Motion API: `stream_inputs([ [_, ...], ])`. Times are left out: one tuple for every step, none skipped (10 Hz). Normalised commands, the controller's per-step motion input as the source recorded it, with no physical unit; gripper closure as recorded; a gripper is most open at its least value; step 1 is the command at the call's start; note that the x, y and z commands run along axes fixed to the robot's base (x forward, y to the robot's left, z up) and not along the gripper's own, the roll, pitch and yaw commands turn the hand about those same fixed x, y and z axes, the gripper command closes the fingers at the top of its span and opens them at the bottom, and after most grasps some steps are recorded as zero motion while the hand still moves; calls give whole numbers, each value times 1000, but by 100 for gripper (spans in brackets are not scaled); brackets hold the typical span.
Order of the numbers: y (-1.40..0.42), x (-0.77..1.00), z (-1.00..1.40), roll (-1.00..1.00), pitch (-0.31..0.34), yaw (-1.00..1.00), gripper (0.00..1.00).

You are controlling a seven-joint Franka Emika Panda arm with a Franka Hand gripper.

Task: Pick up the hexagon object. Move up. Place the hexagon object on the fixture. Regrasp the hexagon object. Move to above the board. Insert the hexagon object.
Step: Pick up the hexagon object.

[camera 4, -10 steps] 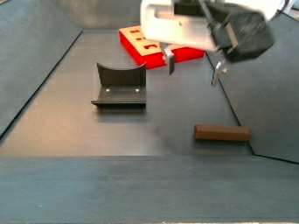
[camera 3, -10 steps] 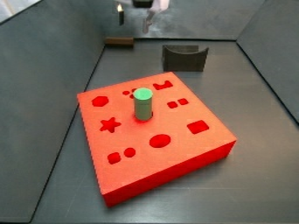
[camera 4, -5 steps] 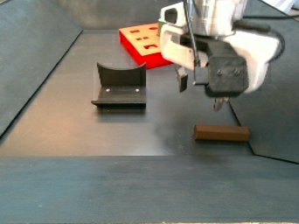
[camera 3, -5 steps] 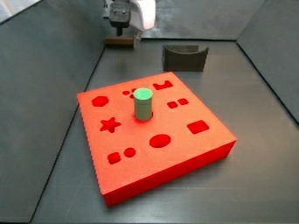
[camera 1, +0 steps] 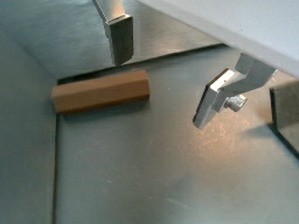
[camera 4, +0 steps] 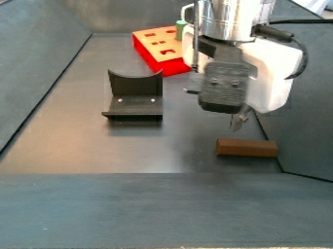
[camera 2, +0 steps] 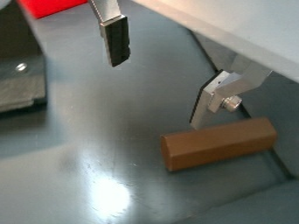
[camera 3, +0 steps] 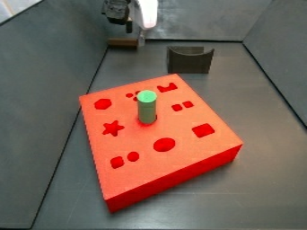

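Overhead, gripper (camera 4: 219, 119) jaws spread above hexagon object (camera 4: 246, 148), fixture (camera 4: 132, 96) apart.

My gripper (camera 4: 219, 115) hangs open over bare floor (camera 4: 143, 146) between the fixture (camera 4: 132, 95) and the hexagon object (camera 4: 247, 148), nothing between its fingers.

The gripper (camera 3: 129, 20) hangs at the far edge of the grey floor (camera 3: 258, 108), close to the far left corner, over the brown hexagon object (camera 3: 121, 40) lying there; its jaws stand wide open. The fixture (camera 3: 189, 58) stands at the far edge, right of it. The red board (camera 3: 156, 142) fills the middle, a green peg (camera 3: 146, 106) upright in it.
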Motion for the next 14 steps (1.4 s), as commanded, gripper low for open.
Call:
stream_inputs([
  [217,0,-20,-67,0,-671,0],
  [443,-94,-469,-121,-114,-374,0],
  [543,-197,-709,-103,-170,-266,0],
  [586,-329,-854,-26,-140,-260,0],
  [574,-380,-943,-6,-103,-294,0],
  [460,-274,-1000,-3,-60,-340,0],
  [380,-249,-1000,0,-31,-400,0],
  [211,-71,-1000,0,0,-469,0],
  [14,0,-1000,0,-6,-589,0],
  [-91,174,-1000,56,-21,-691,0],
  [-217,286,-1000,91,-40,-691,0],
  [-231,303,-1000,91,-44,-671,0],
  [-257,234,-1000,91,-50,-674,0],
  [-157,154,-1000,130,-7,-534,0],
])
